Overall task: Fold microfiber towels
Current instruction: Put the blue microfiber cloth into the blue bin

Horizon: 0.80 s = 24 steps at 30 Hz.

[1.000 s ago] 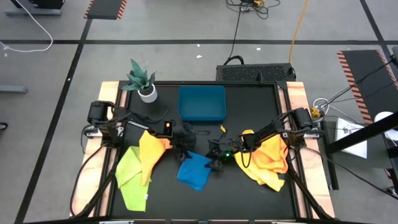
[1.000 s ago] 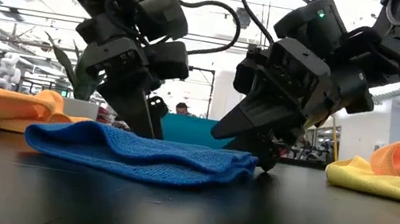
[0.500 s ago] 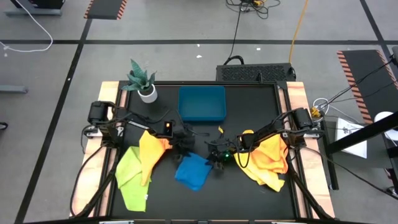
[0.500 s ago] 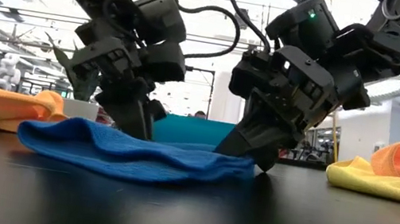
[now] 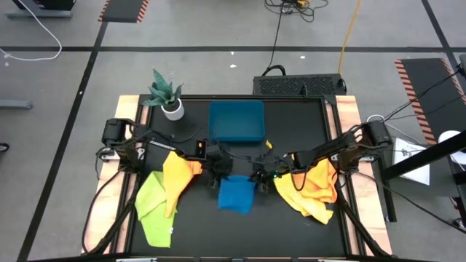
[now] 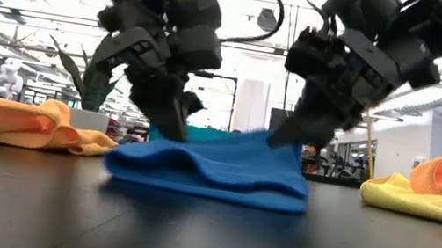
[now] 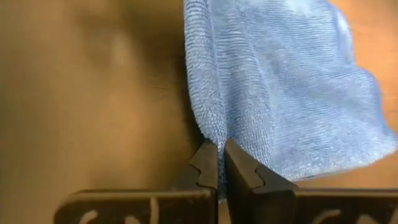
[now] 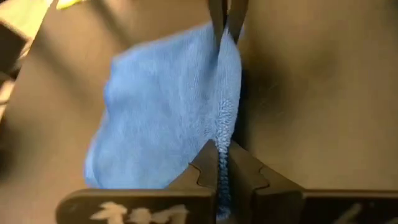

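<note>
A blue microfiber towel (image 5: 236,195) lies mid-table; its far edge is raised, and its near part (image 6: 211,187) rests on the black tabletop. My left gripper (image 5: 221,177) is shut on the far edge's left end. My right gripper (image 5: 257,177) is shut on its right end. In the low view the left gripper (image 6: 174,127) and the right gripper (image 6: 279,137) slant down onto the towel (image 6: 210,165) from behind. Orange (image 5: 177,175) and lime (image 5: 151,204) towels lie at the left. A yellow and orange heap (image 5: 313,188) lies at the right. My left gripper pinches the towel's far edge at its left corner (image 7: 214,134) between its two fingers, slanting down from the far side. That corner is lifted off the table, and the cloth slopes down to the tabletop. I cannot tell how many layers it holds. My right gripper pinches the same far edge at its right end (image 8: 222,148) between its two fingers, slanting down from the far right. The edge (image 8: 227,106) runs, a little wavy, from it to the other gripper. The cloth slopes down to the tabletop.
A rigid blue tray (image 5: 237,121) stands at the far middle, just behind both grippers. A potted plant (image 5: 167,94) stands at the far left corner. Bare black tabletop (image 5: 240,233) lies in front of the blue towel.
Both grippers have shut on the blue towel's far edge and risen, the right one more. The far edge has come up off the table while the near part stayed down. The towel has squared up and shifted slightly toward the table's right.
</note>
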Each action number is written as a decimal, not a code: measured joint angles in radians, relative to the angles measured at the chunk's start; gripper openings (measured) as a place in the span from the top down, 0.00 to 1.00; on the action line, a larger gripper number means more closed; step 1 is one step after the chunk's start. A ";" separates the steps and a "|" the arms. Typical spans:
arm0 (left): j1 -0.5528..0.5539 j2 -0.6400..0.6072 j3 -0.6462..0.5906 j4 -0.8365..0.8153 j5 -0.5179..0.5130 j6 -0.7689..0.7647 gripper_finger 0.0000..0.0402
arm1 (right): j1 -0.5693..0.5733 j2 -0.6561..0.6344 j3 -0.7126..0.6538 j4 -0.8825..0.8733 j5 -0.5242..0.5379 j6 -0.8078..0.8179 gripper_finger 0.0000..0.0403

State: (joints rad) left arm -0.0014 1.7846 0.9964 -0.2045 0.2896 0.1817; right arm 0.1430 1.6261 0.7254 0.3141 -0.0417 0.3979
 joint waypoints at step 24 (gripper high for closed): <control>0.297 -0.257 0.099 -0.072 -0.318 0.117 0.99 | -0.448 -0.211 0.003 0.023 0.062 -0.165 1.00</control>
State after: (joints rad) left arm 0.2951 1.5278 1.0953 -0.2762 -0.0283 0.2987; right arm -0.3054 1.4152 0.7288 0.3370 0.0206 0.2334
